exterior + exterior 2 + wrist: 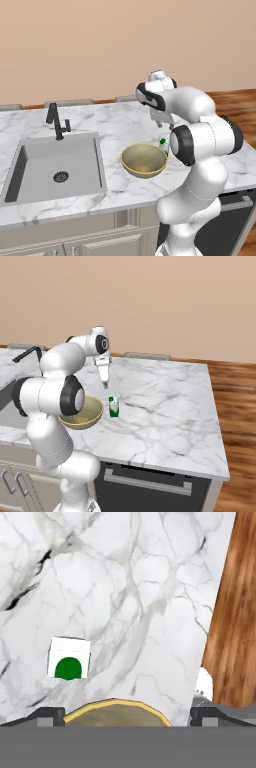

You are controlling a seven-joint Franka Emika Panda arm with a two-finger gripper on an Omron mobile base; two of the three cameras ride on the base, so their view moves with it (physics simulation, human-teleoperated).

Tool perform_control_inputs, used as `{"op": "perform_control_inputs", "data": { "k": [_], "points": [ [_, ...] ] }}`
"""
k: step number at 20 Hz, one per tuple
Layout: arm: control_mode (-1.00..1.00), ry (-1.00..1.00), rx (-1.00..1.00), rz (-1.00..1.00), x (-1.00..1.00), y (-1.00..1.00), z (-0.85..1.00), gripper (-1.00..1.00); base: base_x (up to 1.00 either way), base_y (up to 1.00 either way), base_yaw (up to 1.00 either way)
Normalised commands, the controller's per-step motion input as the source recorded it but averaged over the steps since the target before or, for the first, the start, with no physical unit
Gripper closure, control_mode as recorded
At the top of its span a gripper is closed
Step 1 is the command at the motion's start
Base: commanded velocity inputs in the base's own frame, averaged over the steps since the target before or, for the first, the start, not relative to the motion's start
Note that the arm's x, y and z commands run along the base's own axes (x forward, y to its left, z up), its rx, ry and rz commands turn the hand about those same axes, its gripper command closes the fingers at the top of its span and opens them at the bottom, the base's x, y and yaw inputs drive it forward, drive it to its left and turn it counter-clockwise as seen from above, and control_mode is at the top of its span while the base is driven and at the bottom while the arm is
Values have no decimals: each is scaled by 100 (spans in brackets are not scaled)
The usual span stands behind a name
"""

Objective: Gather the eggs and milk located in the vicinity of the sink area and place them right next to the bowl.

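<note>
On the white marble counter (165,406), the small pale milk bottle with green cap (114,406) stands upright just beside the wide tan-yellow bowl (144,160), on the side away from the grey recessed sink basin (55,167) with its black angular faucet (56,120). Above the bottle, the white arm's two-finger gripper (104,383) hangs pointing down, clear of it. Its jaws stand wide apart and hold nothing. Eggs cannot be made out. Wooden floor (235,406) borders the counter's far end.
</note>
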Motion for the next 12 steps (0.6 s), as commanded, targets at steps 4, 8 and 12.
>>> {"op": "perform_control_inputs", "data": {
  "k": [4,8,12],
  "points": [
    [-100,17,20,60,-90,30,10,-100,0,0,0],
    [-100,-5,25,56,-100,0,9,-100,0,0,0],
    [-100,-4,46,38,-97,-4,4,-100,0,0,0]
  ]
}}
